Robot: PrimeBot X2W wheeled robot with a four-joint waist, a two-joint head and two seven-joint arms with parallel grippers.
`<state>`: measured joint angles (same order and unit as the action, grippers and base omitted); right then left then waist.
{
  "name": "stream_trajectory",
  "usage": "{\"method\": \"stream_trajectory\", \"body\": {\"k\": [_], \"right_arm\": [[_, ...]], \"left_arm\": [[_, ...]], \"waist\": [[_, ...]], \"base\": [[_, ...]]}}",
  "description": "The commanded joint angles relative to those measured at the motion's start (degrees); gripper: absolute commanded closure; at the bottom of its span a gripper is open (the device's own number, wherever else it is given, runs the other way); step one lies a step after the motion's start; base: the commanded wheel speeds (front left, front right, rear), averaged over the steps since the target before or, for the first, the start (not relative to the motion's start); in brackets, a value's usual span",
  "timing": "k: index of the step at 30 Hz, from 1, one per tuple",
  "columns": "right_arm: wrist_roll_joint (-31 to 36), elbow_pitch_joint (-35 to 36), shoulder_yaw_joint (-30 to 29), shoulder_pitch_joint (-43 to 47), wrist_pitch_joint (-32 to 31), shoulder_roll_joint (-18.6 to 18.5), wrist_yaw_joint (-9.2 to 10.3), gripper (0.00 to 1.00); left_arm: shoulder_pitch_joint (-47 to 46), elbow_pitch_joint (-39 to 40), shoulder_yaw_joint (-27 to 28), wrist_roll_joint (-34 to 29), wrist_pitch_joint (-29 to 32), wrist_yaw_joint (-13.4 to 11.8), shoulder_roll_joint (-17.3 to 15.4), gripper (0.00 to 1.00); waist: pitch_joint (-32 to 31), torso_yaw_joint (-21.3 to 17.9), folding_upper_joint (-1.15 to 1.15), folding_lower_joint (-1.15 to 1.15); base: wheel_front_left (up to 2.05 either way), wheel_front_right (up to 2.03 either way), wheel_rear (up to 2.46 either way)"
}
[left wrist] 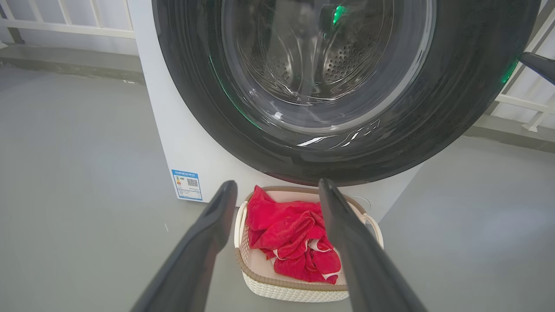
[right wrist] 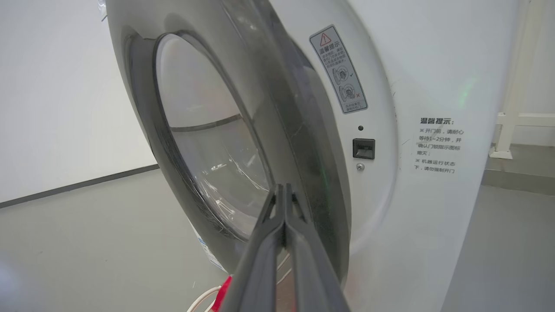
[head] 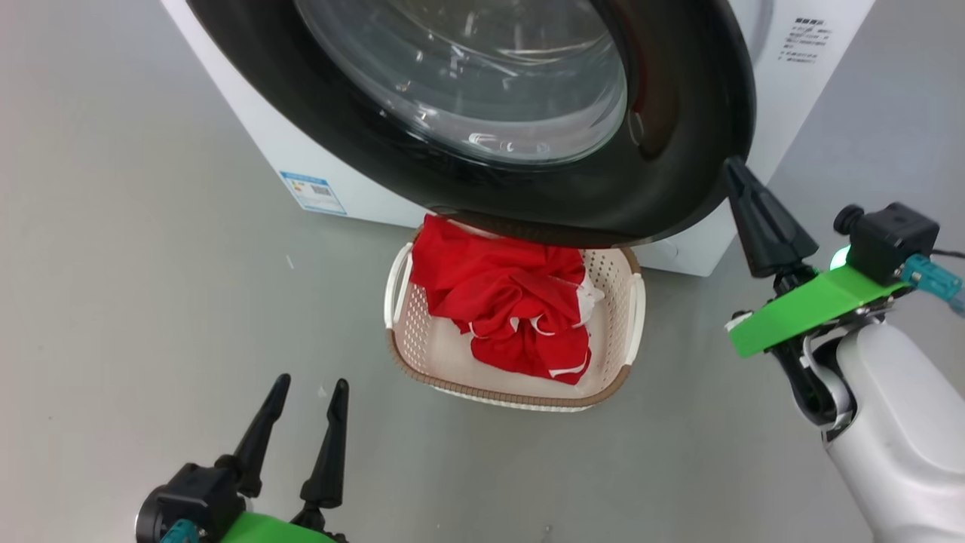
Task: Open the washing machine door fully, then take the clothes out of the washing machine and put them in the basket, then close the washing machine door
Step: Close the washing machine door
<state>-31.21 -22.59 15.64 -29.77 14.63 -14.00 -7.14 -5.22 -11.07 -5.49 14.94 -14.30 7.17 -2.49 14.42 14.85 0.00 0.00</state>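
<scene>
We see a smooth grey floor [head: 113, 302] with a few small white flecks [head: 289, 262] lying on it. In the left wrist view, a white railing [left wrist: 65, 24] runs along the far side above a low grey kerb [left wrist: 56, 58]. In the right wrist view, a plain white wall [right wrist: 52, 86] meets the floor at a dark skirting strip [right wrist: 78, 185], and a white post [right wrist: 516, 78] stands upright.

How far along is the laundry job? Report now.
Done: the red clothes lie in the basket, and the drum looks empty. In hand: the shut right end effector sits at the rim of the door, which stands ajar. To do: shutting the door onto the washing machine. The left end effector is open, holding nothing.
</scene>
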Motion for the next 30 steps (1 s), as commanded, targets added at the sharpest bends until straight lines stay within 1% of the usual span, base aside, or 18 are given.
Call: {"method": "stream_trajectory", "body": {"k": [1,23,30], "right_arm": [[-0.22,0.96,0.64,-1.44,0.37,0.06,-0.35,1.0],[-0.35,0.16,-3.23,-8.46,0.37,-2.57,-0.35,1.0],[-0.2,0.68,-5.28,-10.97,0.37,-3.34,-0.35,0.97]], "left_arm": [[-1.68,1.54,1.56,0.4,-0.7,0.32,-0.39,0.0],[-4.68,3.53,-0.7,2.16,-0.7,0.32,-0.39,0.0],[-5.62,4.08,-1.52,2.66,-0.7,0.32,-0.39,0.0]], "waist": [[0.69,0.41,0.0,0.0],[7.16,3.34,0.0,0.0],[9.16,4.25,0.0,0.0]], "base": [[0.0,0.0,0.0],[0.0,0.0,0.0],[0.0,0.0,0.0]]}}
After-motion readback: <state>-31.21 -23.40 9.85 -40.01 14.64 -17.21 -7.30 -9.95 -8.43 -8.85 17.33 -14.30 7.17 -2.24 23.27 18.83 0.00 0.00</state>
